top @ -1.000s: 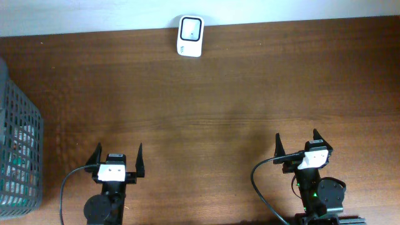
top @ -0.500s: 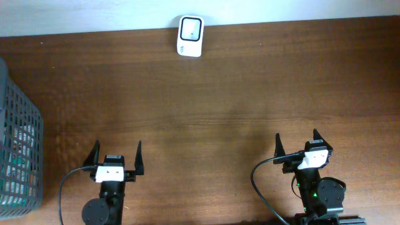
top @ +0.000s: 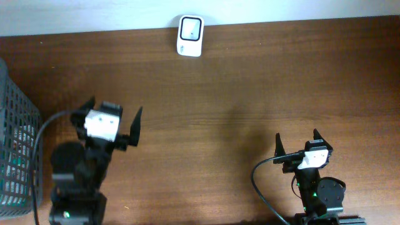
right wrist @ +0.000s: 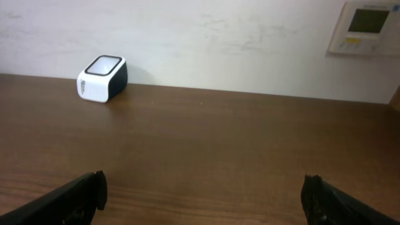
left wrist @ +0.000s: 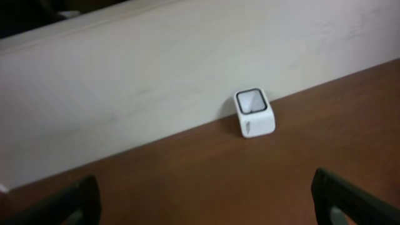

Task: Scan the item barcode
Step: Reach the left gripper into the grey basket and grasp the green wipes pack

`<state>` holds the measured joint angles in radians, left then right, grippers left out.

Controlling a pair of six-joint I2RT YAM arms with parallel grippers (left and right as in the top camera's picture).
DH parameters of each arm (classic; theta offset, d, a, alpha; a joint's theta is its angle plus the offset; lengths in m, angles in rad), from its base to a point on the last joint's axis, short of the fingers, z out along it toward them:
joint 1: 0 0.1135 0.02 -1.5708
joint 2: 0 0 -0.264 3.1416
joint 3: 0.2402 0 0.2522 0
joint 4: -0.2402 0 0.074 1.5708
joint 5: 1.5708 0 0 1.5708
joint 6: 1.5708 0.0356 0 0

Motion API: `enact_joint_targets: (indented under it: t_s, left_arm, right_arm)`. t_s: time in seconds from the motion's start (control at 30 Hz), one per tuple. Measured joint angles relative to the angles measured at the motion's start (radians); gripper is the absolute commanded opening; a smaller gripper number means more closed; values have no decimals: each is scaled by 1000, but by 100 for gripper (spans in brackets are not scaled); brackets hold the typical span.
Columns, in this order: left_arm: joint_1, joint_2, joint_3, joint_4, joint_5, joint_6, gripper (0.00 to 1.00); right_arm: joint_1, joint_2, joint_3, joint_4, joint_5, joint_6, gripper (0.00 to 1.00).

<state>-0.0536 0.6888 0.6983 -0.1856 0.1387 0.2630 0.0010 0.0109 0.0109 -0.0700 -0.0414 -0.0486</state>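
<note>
Soft, even light covers the table [top: 250,75] without harsh glare, leaving only a faint broad shadow right of its middle, while the left arm [top: 78,165] looks smeared overhead, the left wrist view is hazy throughout, and the right wrist view is crisper.

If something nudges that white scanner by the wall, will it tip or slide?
Probably slide, not tip: the scanner looks squat and boxy. Its smooth hard shell likely skids on the polished table. Pushed backward, the wall close behind should stop it.
</note>
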Motion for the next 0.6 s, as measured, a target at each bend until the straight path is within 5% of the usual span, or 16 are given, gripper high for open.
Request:
enact_joint_targets:
  t_s: [0.33,0.6]
  left_arm:
    - [1,790,1183,-1007,122,11,99]
    - [1,854,1279,-1044,135,11,99]
  right_arm:
    - [0,1,0,1,0,0,98]
    - [0,1,0,0,0,0,98]
